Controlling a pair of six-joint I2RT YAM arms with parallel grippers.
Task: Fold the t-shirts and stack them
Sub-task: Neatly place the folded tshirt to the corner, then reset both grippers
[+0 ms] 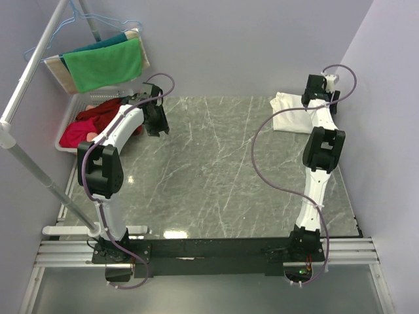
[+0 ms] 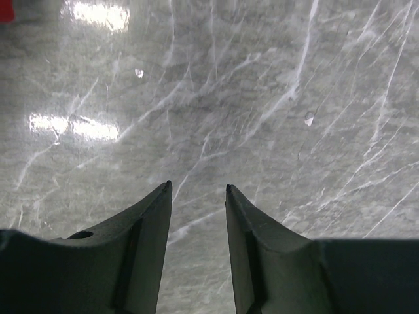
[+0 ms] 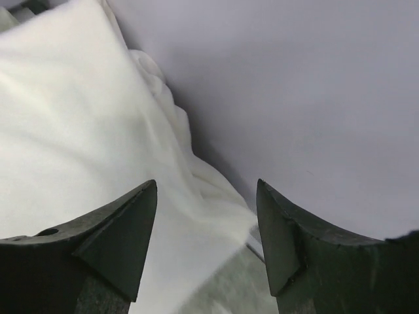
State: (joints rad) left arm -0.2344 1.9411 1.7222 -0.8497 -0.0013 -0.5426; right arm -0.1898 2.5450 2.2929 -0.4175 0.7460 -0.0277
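A folded white t-shirt (image 1: 289, 112) lies at the table's far right corner by the wall. It fills the left half of the right wrist view (image 3: 85, 131), plain white with a rumpled edge. My right gripper (image 1: 325, 91) hangs open just above its right edge (image 3: 207, 186), holding nothing. My left gripper (image 1: 157, 122) is open and empty over bare marble at the far left (image 2: 198, 188). No floral print shows.
A white basket (image 1: 73, 104) on the table's far left corner holds red cloth (image 1: 98, 121). Green and teal cloths (image 1: 105, 62) hang over it on a rack. A metal rail (image 1: 26, 65) runs along the left. The lilac wall stands right behind the folded shirt.
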